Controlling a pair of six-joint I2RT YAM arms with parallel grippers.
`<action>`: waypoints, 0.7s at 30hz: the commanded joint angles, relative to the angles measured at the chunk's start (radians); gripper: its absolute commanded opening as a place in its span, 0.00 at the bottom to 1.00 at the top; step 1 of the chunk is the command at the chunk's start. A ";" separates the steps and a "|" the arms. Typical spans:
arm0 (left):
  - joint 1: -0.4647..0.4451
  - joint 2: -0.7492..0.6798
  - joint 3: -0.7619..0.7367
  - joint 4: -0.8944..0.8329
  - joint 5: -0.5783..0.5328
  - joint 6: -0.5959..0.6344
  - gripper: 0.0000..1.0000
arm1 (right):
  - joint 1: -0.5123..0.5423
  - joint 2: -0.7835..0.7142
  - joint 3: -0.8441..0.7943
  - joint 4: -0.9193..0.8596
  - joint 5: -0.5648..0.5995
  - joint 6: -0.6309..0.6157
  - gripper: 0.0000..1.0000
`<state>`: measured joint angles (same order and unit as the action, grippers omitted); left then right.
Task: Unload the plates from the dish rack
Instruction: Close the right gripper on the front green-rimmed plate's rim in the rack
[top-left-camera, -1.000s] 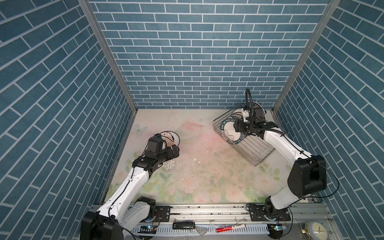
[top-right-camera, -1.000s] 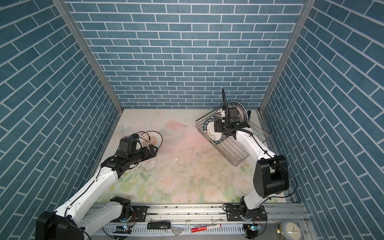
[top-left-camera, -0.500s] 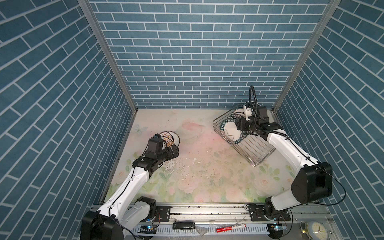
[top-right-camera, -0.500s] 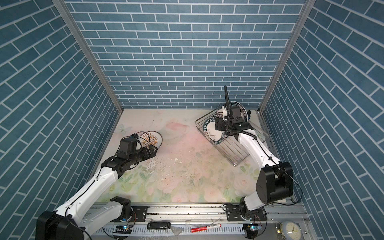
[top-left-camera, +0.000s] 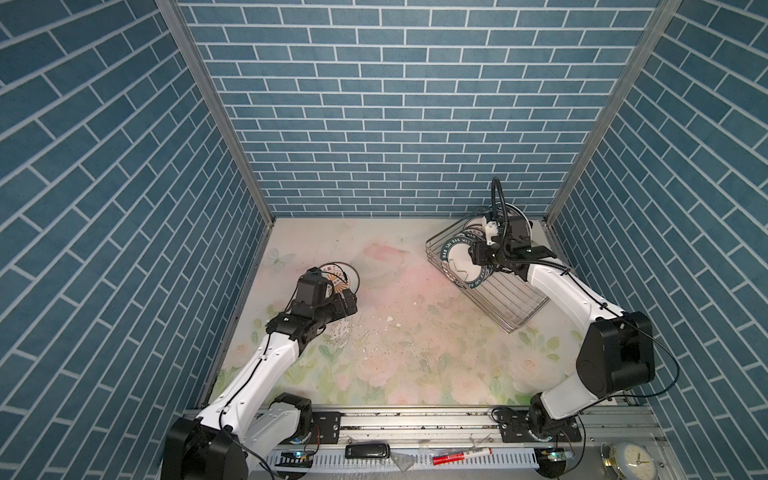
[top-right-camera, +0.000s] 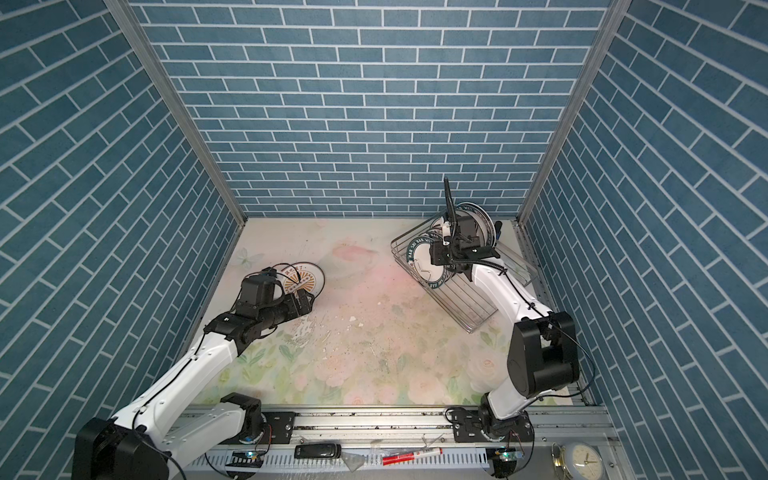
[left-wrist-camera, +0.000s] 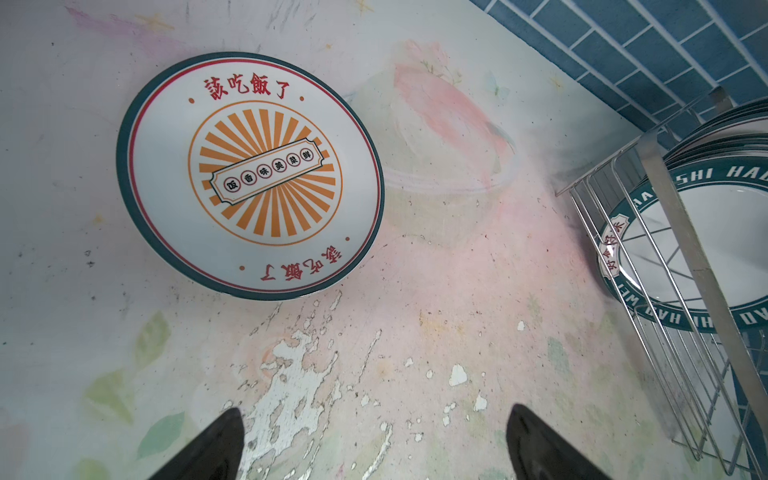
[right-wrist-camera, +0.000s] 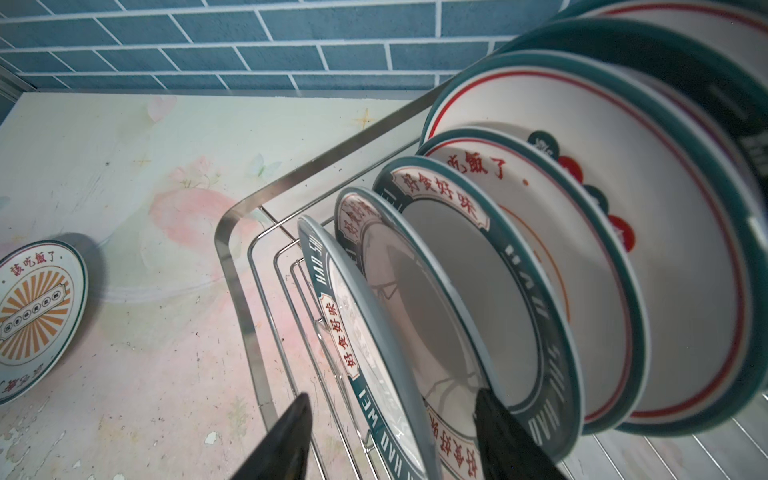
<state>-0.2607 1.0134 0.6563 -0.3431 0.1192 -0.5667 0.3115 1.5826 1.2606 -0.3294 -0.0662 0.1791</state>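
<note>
Plates (right-wrist-camera: 540, 270) stand on edge in row inside dish rack (top-left-camera: 509, 305), at far right corner of table (top-left-camera: 415, 340). Right gripper (right-wrist-camera: 390, 392) straddles rim of front plate (right-wrist-camera: 365, 332) (teal lettered band); jaws apart, gap visible beside one finger, no grip. Sunburst plate (left-wrist-camera: 249, 174) lies flat on table at left, well apart from rack. Left gripper (left-wrist-camera: 374, 409) near it, jaws wide, empty.

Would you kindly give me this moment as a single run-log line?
left pincer: open, empty | right pincer: open, straddling front plate in dish rack | sunburst plate: on table
</note>
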 joint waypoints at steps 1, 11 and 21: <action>-0.003 -0.014 -0.006 -0.021 -0.021 0.018 0.99 | 0.001 0.020 -0.027 0.023 -0.015 0.008 0.62; -0.003 0.001 0.037 -0.067 -0.045 0.050 0.99 | 0.001 0.073 -0.027 0.005 -0.067 -0.047 0.46; 0.013 0.030 0.073 -0.109 -0.053 0.051 0.99 | 0.000 0.081 -0.044 0.013 -0.068 -0.078 0.31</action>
<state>-0.2577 1.0229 0.7078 -0.4129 0.0681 -0.5198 0.3111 1.6569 1.2442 -0.3210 -0.1169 0.1314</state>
